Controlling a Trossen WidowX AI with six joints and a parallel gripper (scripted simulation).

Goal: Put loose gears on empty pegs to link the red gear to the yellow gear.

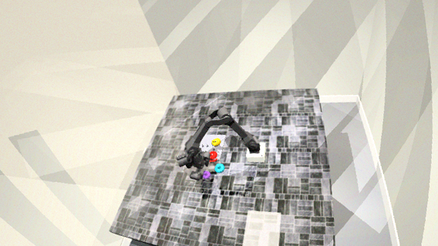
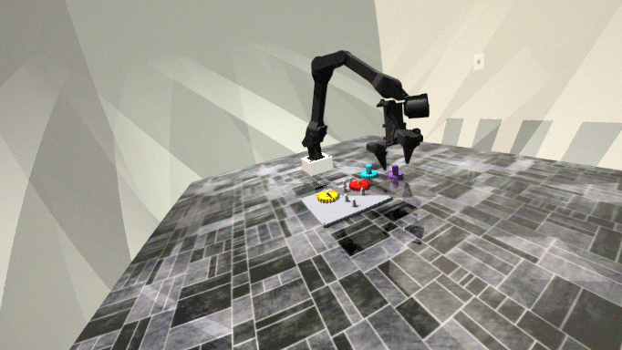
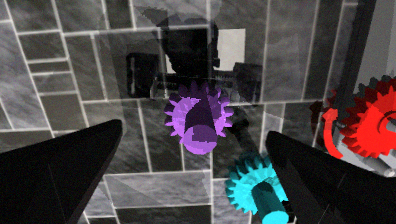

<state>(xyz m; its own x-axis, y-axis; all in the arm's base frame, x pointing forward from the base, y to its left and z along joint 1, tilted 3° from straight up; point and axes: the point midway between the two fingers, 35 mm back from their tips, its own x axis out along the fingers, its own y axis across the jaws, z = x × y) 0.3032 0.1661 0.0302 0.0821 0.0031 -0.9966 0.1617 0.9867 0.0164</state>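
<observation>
pale walls (image 1: 61,38) (image 2: 228,91) carried slanting bands of light and shadow; a small plate (image 2: 478,61), perhaps a switch, hung there.

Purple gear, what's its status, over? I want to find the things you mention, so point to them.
Pincer (image 2: 396,165) (image 3: 196,132) open, above purple gear (image 1: 206,175) (image 2: 395,175) (image 3: 220,116). Gear upright on table, not on a peg. Cyan gear (image 1: 219,168) (image 2: 368,174) (image 3: 245,186) close beside, could get bumped.

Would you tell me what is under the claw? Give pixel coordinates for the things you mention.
In the wrist view, the purple gear (image 1: 206,175) (image 2: 395,173) (image 3: 220,116) stands between the open claw's (image 1: 193,168) (image 2: 396,166) (image 3: 194,127) fingers; whatever lies behind the fingers is covered.
</observation>
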